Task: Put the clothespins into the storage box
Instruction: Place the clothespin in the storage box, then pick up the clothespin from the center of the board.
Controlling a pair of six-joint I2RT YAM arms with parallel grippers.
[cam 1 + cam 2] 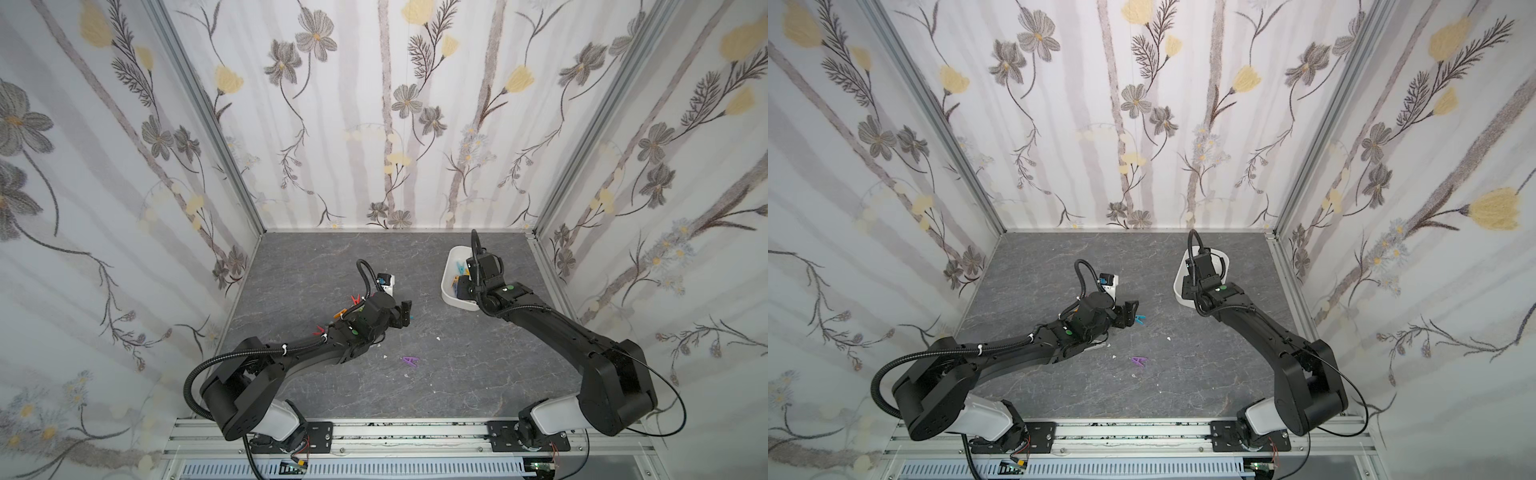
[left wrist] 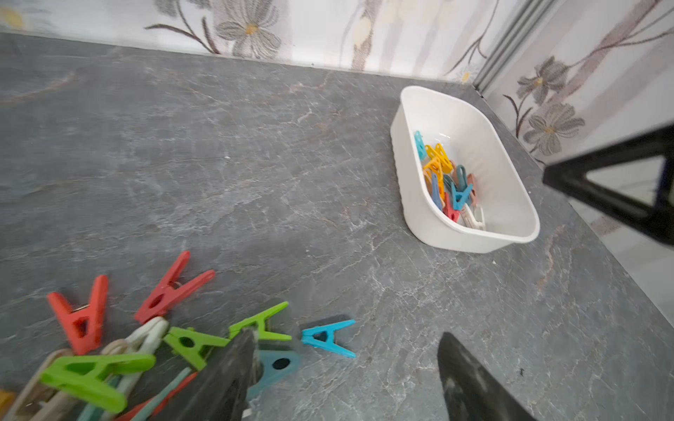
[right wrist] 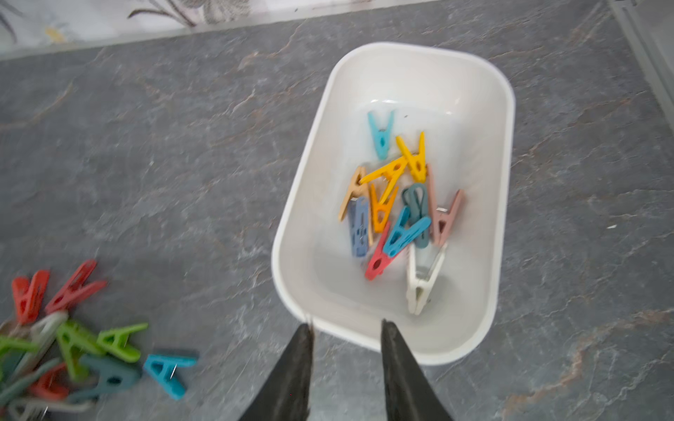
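The right gripper (image 3: 347,323) hangs parted and seemingly empty over the storage box (image 3: 419,73), while the wide-spread left gripper (image 2: 349,332) should straddle the lone blue clothespin (image 2: 326,337) beside the heap (image 2: 98,375) and pinch squarely across it

One storage box (image 3: 310,204) holds eleven clothespins (image 3: 381,135): two yellow, plus one each in light blue, beige, grey-blue, orange, dark teal, pink, blue, red and white; one purple clothespin (image 1: 410,361) is outside it. The pile (image 2: 91,375) shows three green, three red, one blue, one teal; the rest overlap uncountably.
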